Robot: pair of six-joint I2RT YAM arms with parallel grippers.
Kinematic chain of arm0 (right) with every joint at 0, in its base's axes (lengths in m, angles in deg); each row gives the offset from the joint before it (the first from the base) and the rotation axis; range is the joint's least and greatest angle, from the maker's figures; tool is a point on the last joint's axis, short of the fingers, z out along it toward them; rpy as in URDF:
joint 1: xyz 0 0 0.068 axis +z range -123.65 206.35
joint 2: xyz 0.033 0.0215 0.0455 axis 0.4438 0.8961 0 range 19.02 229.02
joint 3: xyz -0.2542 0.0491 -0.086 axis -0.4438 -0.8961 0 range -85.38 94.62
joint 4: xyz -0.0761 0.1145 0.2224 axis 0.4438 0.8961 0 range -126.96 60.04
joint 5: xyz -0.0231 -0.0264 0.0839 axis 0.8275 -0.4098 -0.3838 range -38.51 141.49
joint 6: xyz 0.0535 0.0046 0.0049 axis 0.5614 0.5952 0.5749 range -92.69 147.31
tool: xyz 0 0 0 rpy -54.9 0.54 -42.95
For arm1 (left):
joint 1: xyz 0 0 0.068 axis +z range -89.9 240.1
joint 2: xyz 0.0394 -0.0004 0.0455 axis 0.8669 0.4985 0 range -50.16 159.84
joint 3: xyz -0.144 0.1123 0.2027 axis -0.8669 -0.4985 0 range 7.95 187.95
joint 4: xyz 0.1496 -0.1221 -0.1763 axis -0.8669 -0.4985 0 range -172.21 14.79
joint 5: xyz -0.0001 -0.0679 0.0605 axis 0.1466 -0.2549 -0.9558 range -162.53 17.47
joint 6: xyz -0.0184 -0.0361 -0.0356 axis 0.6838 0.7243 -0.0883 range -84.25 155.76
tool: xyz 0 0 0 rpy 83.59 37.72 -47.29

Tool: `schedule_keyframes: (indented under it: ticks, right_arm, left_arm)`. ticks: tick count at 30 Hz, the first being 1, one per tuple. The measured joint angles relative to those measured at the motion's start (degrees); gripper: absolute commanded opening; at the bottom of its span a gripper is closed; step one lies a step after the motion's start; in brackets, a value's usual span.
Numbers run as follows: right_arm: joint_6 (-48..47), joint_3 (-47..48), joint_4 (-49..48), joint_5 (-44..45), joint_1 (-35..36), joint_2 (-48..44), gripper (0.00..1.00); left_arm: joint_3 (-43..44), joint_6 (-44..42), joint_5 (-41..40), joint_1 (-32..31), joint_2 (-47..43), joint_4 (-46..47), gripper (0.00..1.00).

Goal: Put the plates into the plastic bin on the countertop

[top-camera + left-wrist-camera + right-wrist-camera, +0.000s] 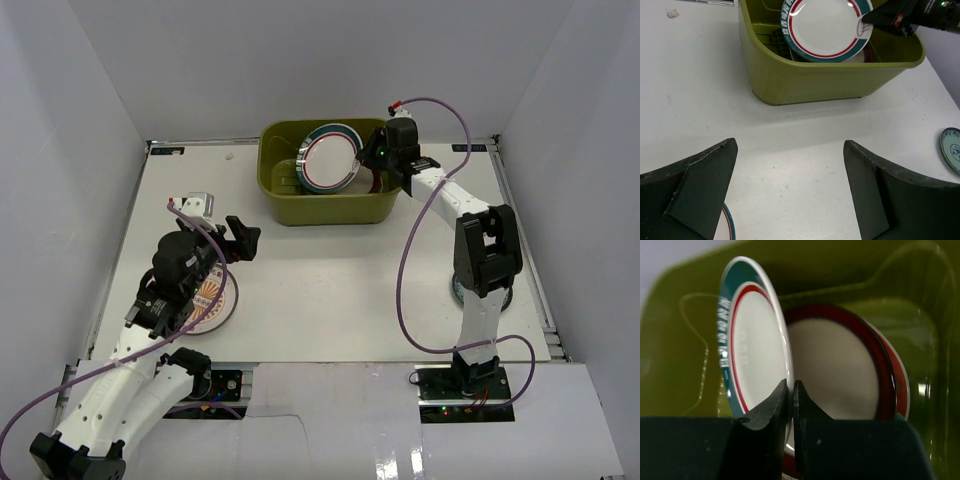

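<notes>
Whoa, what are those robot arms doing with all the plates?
They are putting plates into the green bin. The right claw is pinched shut on the rim of the teal-rimmed white plate, holding it on edge inside the bin. A maroon-rimmed plate already leans in there behind it. The left claw is wide open and holds nothing, just past the orange-sunburst plate lying on the countertop. A small blue plate also waits on the countertop.

Olive bin smooth plastic, slight sheen; teal-rimmed plate glossy glazed; countertop matt white.
</notes>
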Motion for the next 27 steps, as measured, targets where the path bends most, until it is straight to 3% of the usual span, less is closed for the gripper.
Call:
schedule_keyframes:
  ticks: [3, 4, 7, 10, 12, 19, 23, 27]
  right_arm:
    - [1.27, 0.0, 2.6, -0.96, -0.55, 2.05, 0.13]
    - [1.73, 0.04, 2.78, -1.05, -0.57, 2.1, 0.28]
    - [1.79, 1.11, 2.75, -0.5, -0.55, 1.97, 0.61]
    - [0.85, 1.2, 3.1, 0.57, -0.44, 1.29, 0.76]
    - [0.26, 1.2, 3.39, 1.25, -0.42, 0.55, 0.8]
    - [-1.84, -2.32, 3.8, 2.95, 2.78, -7.93, 0.78]
    - [-2.69, -9.16, 0.37, 2.8, 12.2, -13.66, 0.75]
    - [-1.46, -16.72, -4.28, 1.03, 24.0, -13.77, 0.67]
  left_arm:
    - [0.0, 0.0, 0.09, 0.0, 0.04, 0.0, 0.98]
    - [0.0, 0.0, 0.09, 0.0, 0.04, 0.0, 0.98]
    - [0.0, 0.0, 0.09, 0.0, 0.02, 0.0, 0.98]
    - [0.0, 0.02, 0.07, 0.0, 0.02, 0.0, 0.98]
    - [0.0, 0.02, 0.04, 0.0, -0.02, 0.0, 0.98]
    - [0.0, 0.04, -0.28, 0.0, -0.04, -0.02, 0.98]
    - [0.0, 0.17, -1.55, 0.0, -0.31, -0.02, 0.98]
    - [0.0, 0.24, -3.13, 0.0, -0.79, -0.02, 0.98]
